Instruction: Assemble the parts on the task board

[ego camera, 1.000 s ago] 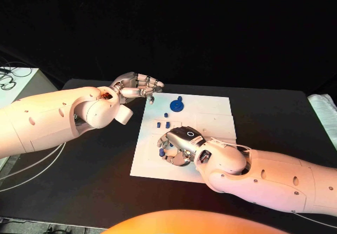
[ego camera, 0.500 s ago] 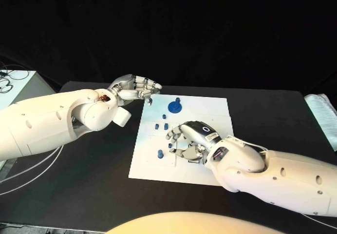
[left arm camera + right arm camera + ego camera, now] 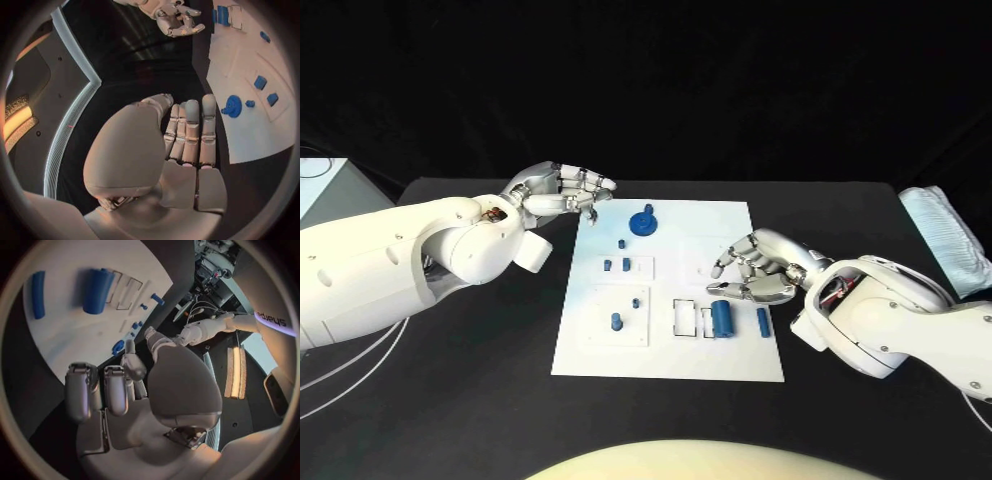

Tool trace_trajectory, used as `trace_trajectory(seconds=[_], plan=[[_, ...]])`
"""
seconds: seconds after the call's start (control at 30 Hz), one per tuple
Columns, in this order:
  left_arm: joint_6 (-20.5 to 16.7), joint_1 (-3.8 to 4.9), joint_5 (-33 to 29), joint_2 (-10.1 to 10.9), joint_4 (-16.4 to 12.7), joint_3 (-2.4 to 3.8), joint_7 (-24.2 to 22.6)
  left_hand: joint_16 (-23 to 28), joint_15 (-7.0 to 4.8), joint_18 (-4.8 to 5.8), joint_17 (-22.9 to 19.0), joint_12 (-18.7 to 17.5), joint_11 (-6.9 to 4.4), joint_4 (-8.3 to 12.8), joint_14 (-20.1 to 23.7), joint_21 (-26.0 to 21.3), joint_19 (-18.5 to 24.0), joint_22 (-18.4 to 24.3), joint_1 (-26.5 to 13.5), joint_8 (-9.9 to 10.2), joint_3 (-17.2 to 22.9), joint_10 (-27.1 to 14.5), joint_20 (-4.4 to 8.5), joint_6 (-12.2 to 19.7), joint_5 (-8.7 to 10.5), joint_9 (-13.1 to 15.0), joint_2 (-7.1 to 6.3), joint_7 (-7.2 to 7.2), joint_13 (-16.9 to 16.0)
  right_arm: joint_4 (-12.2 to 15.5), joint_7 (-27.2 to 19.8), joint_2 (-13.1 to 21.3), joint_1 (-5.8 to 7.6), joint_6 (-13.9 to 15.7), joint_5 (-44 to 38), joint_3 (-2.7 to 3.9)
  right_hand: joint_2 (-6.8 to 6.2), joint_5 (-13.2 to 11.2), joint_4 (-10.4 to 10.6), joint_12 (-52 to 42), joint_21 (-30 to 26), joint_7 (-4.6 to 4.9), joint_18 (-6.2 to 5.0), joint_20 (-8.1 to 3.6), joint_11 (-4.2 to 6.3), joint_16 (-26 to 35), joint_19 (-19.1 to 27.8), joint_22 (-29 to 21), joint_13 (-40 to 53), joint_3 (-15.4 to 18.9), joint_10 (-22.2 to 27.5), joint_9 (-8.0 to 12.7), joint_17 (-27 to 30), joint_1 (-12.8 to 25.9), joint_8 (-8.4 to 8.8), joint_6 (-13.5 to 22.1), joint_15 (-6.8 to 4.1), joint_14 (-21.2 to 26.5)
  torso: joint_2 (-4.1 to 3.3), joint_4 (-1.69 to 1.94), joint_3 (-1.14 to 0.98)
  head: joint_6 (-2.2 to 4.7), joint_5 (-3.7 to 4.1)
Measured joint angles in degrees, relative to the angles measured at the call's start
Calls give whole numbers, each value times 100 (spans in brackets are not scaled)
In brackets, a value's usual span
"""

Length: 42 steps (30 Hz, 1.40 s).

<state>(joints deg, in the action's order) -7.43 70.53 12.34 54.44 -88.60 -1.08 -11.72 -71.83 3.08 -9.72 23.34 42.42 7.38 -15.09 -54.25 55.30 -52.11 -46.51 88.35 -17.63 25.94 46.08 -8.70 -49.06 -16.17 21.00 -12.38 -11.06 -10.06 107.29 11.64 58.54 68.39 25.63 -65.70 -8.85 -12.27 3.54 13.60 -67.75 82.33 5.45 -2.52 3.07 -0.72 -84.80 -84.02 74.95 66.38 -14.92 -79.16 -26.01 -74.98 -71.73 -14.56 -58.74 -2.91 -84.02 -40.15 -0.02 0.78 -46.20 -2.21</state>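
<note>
The right silver hand (image 3: 754,268) is hovering at the right edge of the white rectangular task board (image 3: 718,355), fingers curled, holding nothing. The left silver hand (image 3: 563,190) is likewise curling empty at the far-left corner. Small blue parts, including a cylinder (image 3: 721,319), are lying on the board

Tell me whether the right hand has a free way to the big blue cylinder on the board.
Probably yes: the right hand hovers empty beside the big blue cylinder, with nothing between them; the left hand is off at the task board's far corner.
</note>
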Motion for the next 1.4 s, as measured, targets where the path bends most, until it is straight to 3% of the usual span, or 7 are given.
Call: trace_trajectory(seconds=[0.07,0.27,0.37,0.7,1.27,1.37,1.4], plan=[[-1,-4,-2,0,-12,0,-6,0,0,-1,0,0,0,0,0,0,0,0,0,0,0,0,0,0,0,0,0,0,0,60,66,117,4,-82,87,-12,45,0,121,-596,116,-7,83,0,5,-77,0,0,602,160,-233,-46,0,-45,-54,7,0,0,2,-1,-1,1,36],[-8,-25,-7,-4,-29,-2,-21,0,0,0,5,0,0,0,0,0,0,0,-23,0,0,0,0,21,0,5,-23,21,0,235,479,439,-26,-298,80,-78,138,0,295,-1410,443,-8,85,0,4,-255,0,0,858,699,-455,-136,0,35,-161,10,0,0,16,-13,-4,4,113],[-9,-31,-8,-12,-31,-2,-26,0,0,0,5,0,0,0,0,0,0,0,-23,0,0,0,0,21,0,5,-23,21,0,260,698,440,-73,-338,-47,-99,206,0,304,-1505,550,-8,171,0,4,-299,0,-1,858,975,-455,-152,0,103,-201,11,0,0,29,-24,-1,4,119],[-10,-51,-9,-19,-43,-2,-30,0,0,-1,4,0,0,0,0,0,0,0,-23,0,0,0,0,21,0,4,-23,21,0,175,1429,210,-307,-337,-477,-128,483,0,317,-1505,622,-25,171,1,4,-329,0,-1,857,1689,-455,-162,1,380,-205,31,1,0,40,-27,8,-1,108],[-6,-54,-9,-13,-40,-3,-25,0,0,0,14,0,0,0,0,0,0,1,-46,1,0,0,0,21,0,8,-46,21,0,-229,2043,-391,-514,-198,-704,-112,610,-1,323,-1504,622,-36,171,1,3,-329,1,-3,856,1934,-454,-228,2,507,-316,-6,1,0,34,-33,3,16,108],[-6,-54,-9,-11,-38,-3,-23,0,0,0,14,0,0,0,0,0,0,1,-46,1,0,0,0,21,0,8,-46,21,0,-298,2094,-460,-532,-172,-725,-102,611,-1,305,-1504,629,-36,171,1,3,-329,1,-3,856,1952,-454,-1130,2,506,-316,-1,1,0,30,-30,-1,10,105],[-5,-54,-10,-9,-38,-3,-22,0,0,0,13,0,0,0,0,0,0,1,-46,1,0,0,0,21,0,8,-46,21,0,-314,2107,-478,-536,-165,-732,-98,634,-1,292,-1504,646,-37,171,2,3,-329,1,-3,856,1965,-454,-1295,2,482,-316,0,1,0,30,-30,-1,7,104]])
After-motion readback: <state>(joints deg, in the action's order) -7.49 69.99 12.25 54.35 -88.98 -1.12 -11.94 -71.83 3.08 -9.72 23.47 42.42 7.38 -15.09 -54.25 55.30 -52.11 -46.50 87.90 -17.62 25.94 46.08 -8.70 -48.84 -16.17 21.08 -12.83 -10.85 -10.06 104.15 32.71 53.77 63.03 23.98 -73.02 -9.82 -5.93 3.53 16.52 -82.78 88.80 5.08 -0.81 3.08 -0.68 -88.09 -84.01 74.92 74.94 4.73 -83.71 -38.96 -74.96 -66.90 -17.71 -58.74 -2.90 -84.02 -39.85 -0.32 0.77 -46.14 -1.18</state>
